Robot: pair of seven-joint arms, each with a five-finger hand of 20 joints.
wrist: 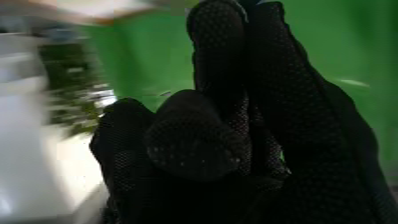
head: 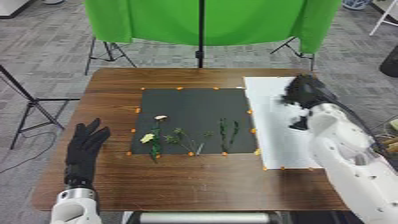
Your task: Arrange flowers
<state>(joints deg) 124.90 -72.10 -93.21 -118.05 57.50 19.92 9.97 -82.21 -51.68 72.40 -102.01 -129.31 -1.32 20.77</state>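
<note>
Right hand: (head: pixel 308 91) over the white sheet's (head: pixel 274 107) far right part, arm stretched forward; nearly closed
Left hand: (head: pixel 83 150) left of the dark mat (head: pixel 191 104), pointing forward, fingers straight and slightly spread
Flowers: white bloom (head: pixel 161 118), yellow bloom (head: pixel 147 138), leafy stems (head: pixel 228 135) on the mat

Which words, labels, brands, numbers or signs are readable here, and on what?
None.
No readable text on the dark mat, the white sheet, the wooden table, the green cloth or the cream flower.
Any finer print would be too small or blurred to read.
</note>
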